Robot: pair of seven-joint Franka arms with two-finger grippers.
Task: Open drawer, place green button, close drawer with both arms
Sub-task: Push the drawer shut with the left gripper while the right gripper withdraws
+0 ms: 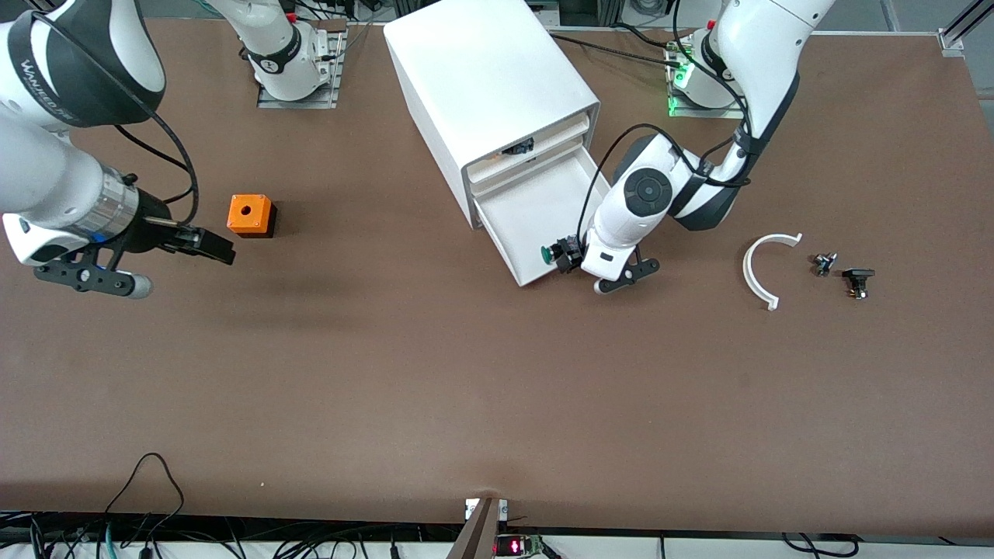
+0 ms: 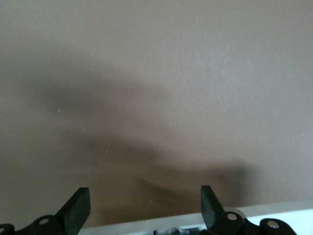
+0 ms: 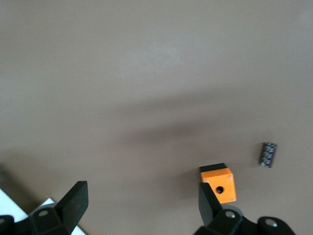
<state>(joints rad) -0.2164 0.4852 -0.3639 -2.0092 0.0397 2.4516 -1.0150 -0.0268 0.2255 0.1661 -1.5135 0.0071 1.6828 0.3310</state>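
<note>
The white cabinet (image 1: 489,85) stands at the back middle of the table. Its lowest drawer (image 1: 536,210) is pulled out toward the front camera. The button (image 1: 548,252), with a green cap and black body, is at the drawer's front corner, right by the fingers of my left gripper (image 1: 571,252). In the left wrist view my left gripper (image 2: 144,198) is open, with nothing between the fingers, over the drawer's white rim (image 2: 274,210). My right gripper (image 1: 217,248) is open and empty above the table toward the right arm's end, also in its wrist view (image 3: 142,196).
An orange cube with a round hole (image 1: 250,215) sits beside the right gripper and shows in the right wrist view (image 3: 218,183), where a small dark part (image 3: 267,154) also lies. A white curved piece (image 1: 765,268) and two small black components (image 1: 825,262) (image 1: 858,279) lie toward the left arm's end.
</note>
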